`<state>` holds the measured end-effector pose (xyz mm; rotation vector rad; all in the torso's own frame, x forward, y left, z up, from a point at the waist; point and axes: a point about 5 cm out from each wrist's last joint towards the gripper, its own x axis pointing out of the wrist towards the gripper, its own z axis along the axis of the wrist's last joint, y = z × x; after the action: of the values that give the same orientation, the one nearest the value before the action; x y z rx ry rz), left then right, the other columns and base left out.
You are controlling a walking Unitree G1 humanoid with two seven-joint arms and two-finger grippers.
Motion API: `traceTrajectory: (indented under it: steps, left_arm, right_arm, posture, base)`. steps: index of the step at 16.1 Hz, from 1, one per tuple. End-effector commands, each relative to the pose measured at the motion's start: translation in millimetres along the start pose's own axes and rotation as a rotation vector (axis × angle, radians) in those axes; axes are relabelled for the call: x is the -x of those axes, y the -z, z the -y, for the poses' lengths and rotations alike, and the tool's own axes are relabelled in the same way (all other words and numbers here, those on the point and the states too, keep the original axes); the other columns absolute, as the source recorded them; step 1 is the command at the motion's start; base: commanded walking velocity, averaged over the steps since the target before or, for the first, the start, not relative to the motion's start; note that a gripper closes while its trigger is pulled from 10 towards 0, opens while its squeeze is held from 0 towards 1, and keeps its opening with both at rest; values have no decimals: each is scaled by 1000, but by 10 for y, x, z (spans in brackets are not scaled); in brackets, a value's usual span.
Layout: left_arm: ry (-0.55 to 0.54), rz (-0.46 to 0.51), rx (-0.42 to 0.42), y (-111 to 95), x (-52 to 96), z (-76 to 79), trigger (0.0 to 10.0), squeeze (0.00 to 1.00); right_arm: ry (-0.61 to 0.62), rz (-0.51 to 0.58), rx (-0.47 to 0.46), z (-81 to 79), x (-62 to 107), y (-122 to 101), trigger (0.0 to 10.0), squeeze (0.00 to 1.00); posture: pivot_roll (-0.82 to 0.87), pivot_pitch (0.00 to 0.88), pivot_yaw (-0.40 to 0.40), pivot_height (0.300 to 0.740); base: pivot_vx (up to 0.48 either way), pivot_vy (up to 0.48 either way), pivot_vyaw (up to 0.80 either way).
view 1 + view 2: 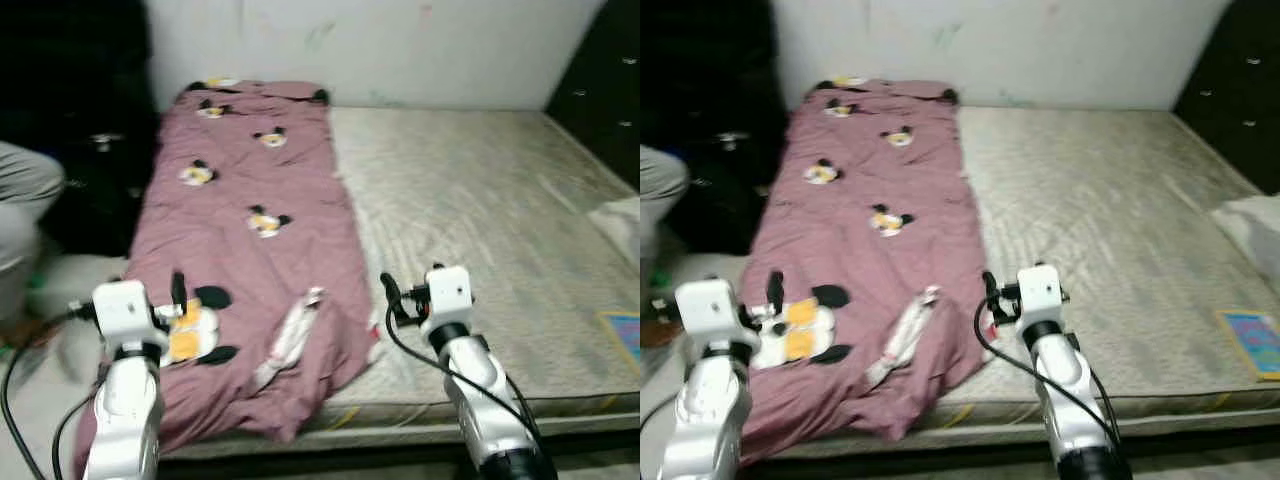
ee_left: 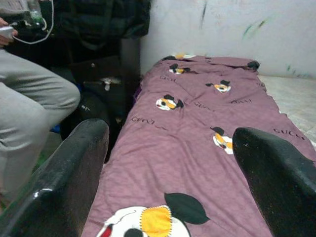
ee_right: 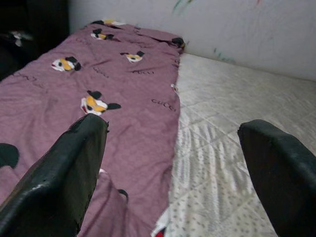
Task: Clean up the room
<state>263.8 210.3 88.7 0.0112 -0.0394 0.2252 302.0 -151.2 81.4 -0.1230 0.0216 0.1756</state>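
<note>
- Standing at the foot of the mattress [image 1: 480, 220], I see one mauve blanket [image 1: 250, 250] lying over its left half, with the near end bunched and hanging over the front edge.
- The left gripper [image 2: 168, 163] hovers above the near left corner of the blanket, its two fingers spread wide and holding nothing.
- The right gripper [image 3: 173, 163] hovers near the line where the blanket meets the bare mattress, fingers also spread and empty.
- I think a grasp could go wrong here: the cloth is loose and folded, so the fingers may pinch only one layer and it slips out, or they catch the mattress cover together with it.
- If only one side is lifted, the blanket may slide toward the floor on the left, where a person's leg [image 2: 34, 113] is close.
- My count: one blanket, one mattress, six cartoon faces that I can make out on the cloth, one blue book [image 1: 1252, 342] at the right edge, one person partly seen.
</note>
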Motion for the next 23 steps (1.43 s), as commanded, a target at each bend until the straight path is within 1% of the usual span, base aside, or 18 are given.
traceTrajectory:
  steps: [1, 2, 3, 6, 8, 9, 10, 13, 14, 16, 17, 20, 21, 23]
  left_arm:
    - [14, -19, 11, 40, 11, 63, 10000, 0]
    - [10, -28, 15, 60, 18, 50, 10000, 0]
    - [-8, -45, 39, 88, 31, 23, 10000, 0]
    - [-21, -58, 46, 109, 27, 0, 10000, 0]
    - [42, -84, 45, 136, 13, 71, 10000, 0]
    - [192, -98, 55, 137, -2, 262, 10000, 0]
    - [262, -102, 50, 135, -1, 366, 10000, 0]
    - [223, -94, 55, 127, -7, 332, 10000, 0]
    - [175, -93, 57, 123, -16, 265, 10000, 0]
    - [130, -122, 51, 165, -17, 182, 10000, 0]
    - [110, -152, 49, 211, -18, 152, 10000, 0]
    - [98, -147, 45, 202, -32, 111, 10000, 0]
    - [90, -138, 48, 171, -17, 94, 10000, 0]
    - [90, -125, 54, 129, 9, 91, 10000, 0]
  right_arm:
    - [33, -17, 15, 115, 38, 43, 10000, 0]
    - [34, -17, 16, 117, 34, 43, 10000, 0]
    - [32, -22, 19, 114, 30, 50, 10000, 0]
    - [34, -22, 14, 111, 23, 51, 10000, 0]
    - [36, -12, 15, 113, 26, 38, 10000, 0]
    - [36, -11, 13, 111, 22, 37, 10000, 0]
    - [37, -10, 11, 108, 21, 39, 10000, 0]
    - [44, -12, 8, 113, 23, 47, 10000, 0]
    - [46, -12, 7, 112, 23, 46, 10000, 0]
    - [45, -13, 7, 113, 12, 45, 10000, 0]
    - [39, -17, 10, 112, -7, 52, 10000, 0]
    - [49, 2, 6, 106, -69, 5, 10000, 0]
    - [67, 16, -16, 117, -67, -26, 10000, 0]
    - [64, 34, -38, 108, -78, -71, 10000, 0]
  posture:
    - [-12, 17, -28, 740]
    - [-11, 13, -28, 740]
    - [-10, 11, -28, 740]
    - [-9, 6, -28, 740]
    - [-8, 3, -28, 740]
    - [-10, 3, -26, 740]
    - [-9, 6, -23, 740]
    - [-13, 12, -17, 740]
    - [-12, 13, -18, 740]
    - [-6, 12, -22, 740]
    - [3, 0, -24, 740]
    - [6, 0, -13, 740]
    - [17, 0, -11, 740]
    - [28, 0, -20, 740]
  base:
    - [0, 0, 0]
    - [0, 0, 0]
    - [0, 0, 0]
    - [0, 0, -800]
    - [0, 0, -675]
    - [0, 0, -406]
    - [0, 0, 0]
    - [0, 0, 0]
    - [0, 0, 0]
    - [0, 0, 0]
    - [0, 0, 0]
    - [0, 0, 0]
    - [0, 0, 0]
    - [0, 0, 0]
